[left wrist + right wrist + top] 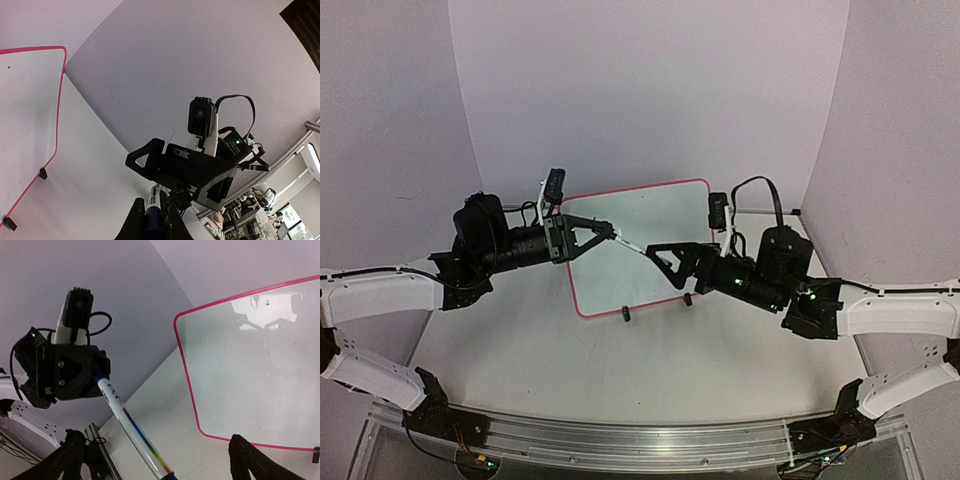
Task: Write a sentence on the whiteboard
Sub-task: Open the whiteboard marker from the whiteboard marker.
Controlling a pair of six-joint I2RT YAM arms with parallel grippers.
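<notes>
The marker point(632, 245) is pinched at one end by the left jaws and lies free between the wide-spread right jaws. The blank whiteboard point(665, 215) stands just beyond both. The right jaws are best closed on the marker's free end, before writing is begun.

The whiteboard point(660, 215) is white with a thin pink-red border and small black feet point(624, 315). The marker point(122, 412) is white, with rainbow stripes toward 5 o'clock.
</notes>
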